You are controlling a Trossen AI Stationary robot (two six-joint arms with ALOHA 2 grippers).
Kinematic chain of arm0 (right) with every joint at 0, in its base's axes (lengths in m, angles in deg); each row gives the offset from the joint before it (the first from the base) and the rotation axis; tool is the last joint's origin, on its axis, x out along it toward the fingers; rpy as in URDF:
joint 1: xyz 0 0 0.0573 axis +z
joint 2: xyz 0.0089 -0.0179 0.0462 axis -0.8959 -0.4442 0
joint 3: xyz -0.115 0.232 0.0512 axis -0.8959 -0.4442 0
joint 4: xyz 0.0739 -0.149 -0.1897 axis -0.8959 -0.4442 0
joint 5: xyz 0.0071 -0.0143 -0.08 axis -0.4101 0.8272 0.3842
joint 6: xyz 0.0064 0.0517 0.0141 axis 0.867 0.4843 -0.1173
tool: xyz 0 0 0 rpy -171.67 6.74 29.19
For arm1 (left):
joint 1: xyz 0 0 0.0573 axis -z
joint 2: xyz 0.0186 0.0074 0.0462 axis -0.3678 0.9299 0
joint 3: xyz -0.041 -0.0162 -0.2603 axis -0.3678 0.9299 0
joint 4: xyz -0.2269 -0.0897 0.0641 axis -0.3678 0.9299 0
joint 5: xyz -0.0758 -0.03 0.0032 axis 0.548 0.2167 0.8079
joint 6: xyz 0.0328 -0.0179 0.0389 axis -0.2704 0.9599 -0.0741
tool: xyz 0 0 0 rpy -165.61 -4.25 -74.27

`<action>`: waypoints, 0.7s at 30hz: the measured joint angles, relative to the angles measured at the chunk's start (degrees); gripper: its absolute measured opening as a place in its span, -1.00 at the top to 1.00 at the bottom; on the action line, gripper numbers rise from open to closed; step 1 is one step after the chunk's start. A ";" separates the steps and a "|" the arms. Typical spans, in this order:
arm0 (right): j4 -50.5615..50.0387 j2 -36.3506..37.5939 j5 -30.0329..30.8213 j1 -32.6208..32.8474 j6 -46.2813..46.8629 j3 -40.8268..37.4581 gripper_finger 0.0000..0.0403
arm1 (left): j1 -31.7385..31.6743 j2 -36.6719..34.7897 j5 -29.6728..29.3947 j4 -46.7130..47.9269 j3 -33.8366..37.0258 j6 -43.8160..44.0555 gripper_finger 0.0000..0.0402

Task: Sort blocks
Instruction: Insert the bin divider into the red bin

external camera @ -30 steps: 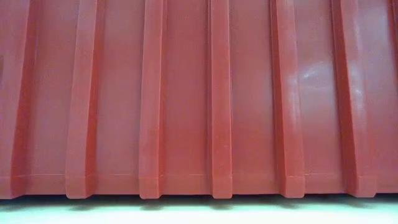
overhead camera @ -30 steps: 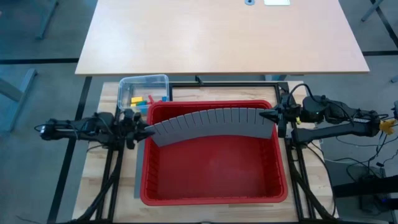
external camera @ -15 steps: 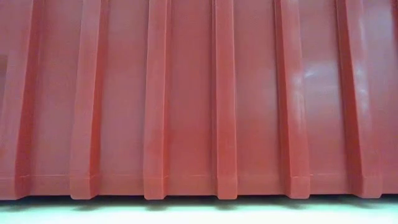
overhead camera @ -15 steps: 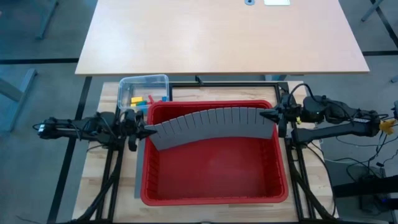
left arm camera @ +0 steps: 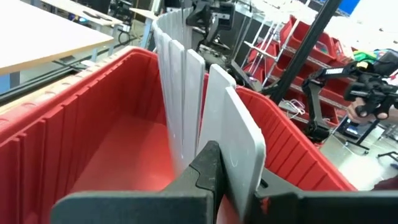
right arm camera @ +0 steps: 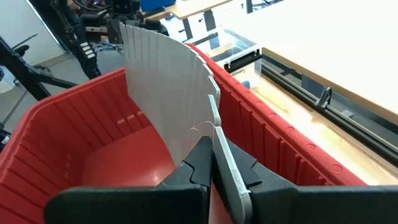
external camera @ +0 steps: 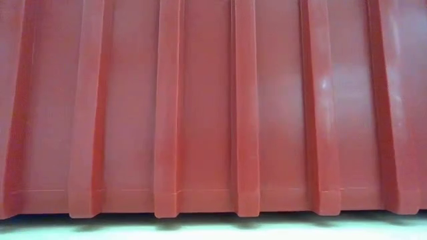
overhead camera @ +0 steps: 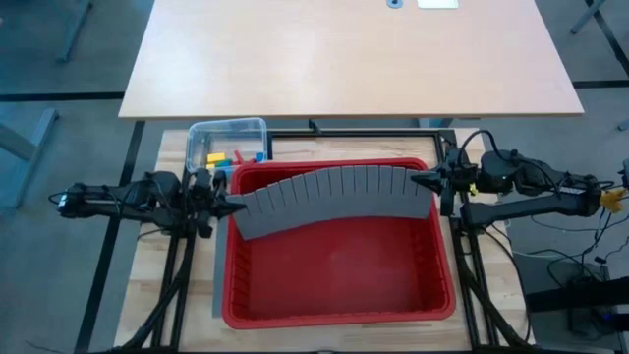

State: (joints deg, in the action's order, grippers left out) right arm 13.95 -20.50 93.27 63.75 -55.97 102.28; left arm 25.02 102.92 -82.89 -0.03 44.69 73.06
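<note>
Blocks (overhead camera: 224, 157) (yellow, blue, green) sit in the tub (overhead camera: 197, 138).

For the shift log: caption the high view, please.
Both grippers, left and right, clamp the bowed grey divider panel across the red bin; blocks wait in clear tub.

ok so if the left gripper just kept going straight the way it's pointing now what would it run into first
The grey divider panel itself: the left gripper is shut on that panel's end and points along it across the red bin. Further on, the line looks to end at the right gripper, shut on the far end.
</note>
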 joint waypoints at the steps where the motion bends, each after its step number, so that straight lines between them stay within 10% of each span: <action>1: -0.07 0.02 -0.01 0.00 -0.02 0.00 1.00 | 0.00 0.32 0.04 -0.02 0.00 0.02 1.00; 21: 0.53 0.13 -6.52 0.02 -9.31 0.00 1.00 | 0.26 1.15 -0.14 1.75 0.09 -9.24 1.00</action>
State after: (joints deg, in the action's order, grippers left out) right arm 14.49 -20.37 86.75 63.77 -65.28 102.28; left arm 25.28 104.07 -83.03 1.72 44.78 63.82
